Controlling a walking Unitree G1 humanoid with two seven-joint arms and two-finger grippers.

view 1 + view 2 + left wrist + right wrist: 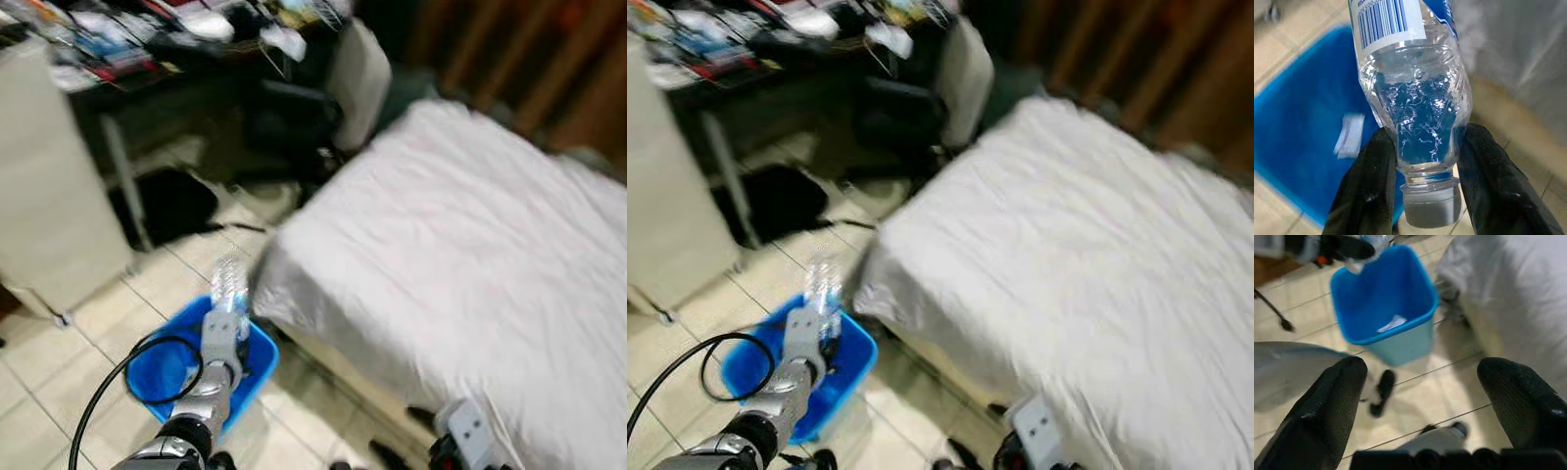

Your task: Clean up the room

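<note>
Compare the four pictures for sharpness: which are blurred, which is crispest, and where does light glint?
Both eye views are smeared by motion, so the bed and cluttered desk look soft. The left wrist view is crispest: the clear bottle in the left hand shows glints, while the blue bin behind is soft. In the right wrist view the right hand frames a slightly blurred bin.

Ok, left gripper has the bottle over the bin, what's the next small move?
Probably open the left gripper and drop it. Its fingers pinch the clear plastic bottle at the neck, cap end toward the wrist, directly above the open blue bin, which holds only a paper scrap.
</note>
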